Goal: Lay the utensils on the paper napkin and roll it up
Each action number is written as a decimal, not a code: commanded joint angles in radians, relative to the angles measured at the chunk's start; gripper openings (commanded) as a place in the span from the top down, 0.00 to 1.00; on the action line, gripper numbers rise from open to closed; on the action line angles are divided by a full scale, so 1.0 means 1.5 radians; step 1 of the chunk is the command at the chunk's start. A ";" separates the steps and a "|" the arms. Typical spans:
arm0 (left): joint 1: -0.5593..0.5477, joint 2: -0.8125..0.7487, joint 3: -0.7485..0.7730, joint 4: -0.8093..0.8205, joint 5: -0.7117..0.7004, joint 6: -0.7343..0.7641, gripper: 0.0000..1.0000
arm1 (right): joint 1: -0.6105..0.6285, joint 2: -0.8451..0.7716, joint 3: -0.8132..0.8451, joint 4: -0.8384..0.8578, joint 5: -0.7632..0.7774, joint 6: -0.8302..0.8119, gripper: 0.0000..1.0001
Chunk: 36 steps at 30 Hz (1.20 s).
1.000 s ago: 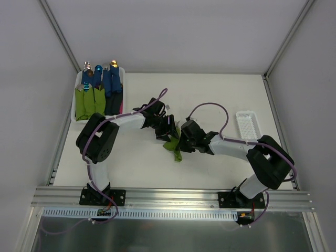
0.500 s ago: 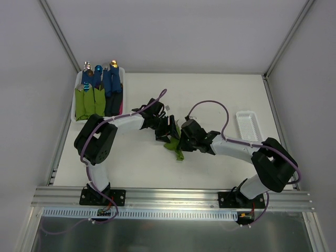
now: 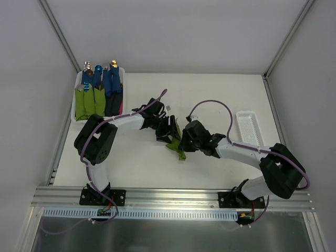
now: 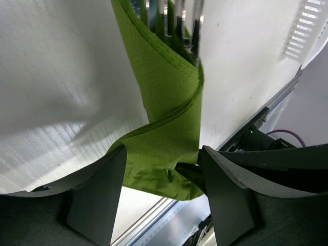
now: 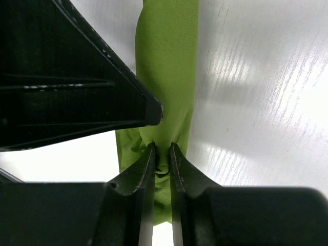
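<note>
The lime-green paper napkin (image 3: 176, 148) lies mid-table, wrapped loosely around the utensils. In the left wrist view the napkin (image 4: 169, 92) forms a rough tube, and the silver tines of the utensils (image 4: 174, 18) stick out of its far end. Their handles are hidden inside. My left gripper (image 3: 169, 133) is open, its jaws straddling the napkin's twisted near end (image 4: 163, 154). My right gripper (image 3: 184, 143) faces it from the right. It is shut on a pinch of the napkin's end (image 5: 162, 149), with the green paper bunched between its fingers.
A white tray (image 3: 75, 100) at the back left holds several rolled green and blue bundles. A small white slatted basket (image 3: 248, 127) sits at the right. The two grippers are very close together, and the left finger fills the upper left of the right wrist view.
My right arm has swung its elbow out to the right. The gripper and the napkin's end have shifted slightly toward the near right. The left gripper has barely moved.
</note>
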<state>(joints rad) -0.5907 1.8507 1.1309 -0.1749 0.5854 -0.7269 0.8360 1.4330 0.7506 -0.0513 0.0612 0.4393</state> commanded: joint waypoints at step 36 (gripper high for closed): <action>-0.008 -0.011 0.053 0.026 0.106 0.022 1.00 | 0.085 -0.024 0.078 -0.017 0.038 -0.128 1.00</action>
<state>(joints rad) -0.5957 1.8511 1.1564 -0.1837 0.6575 -0.7116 0.9363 1.4338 0.8051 -0.1184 0.1303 0.2829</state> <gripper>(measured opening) 0.146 0.161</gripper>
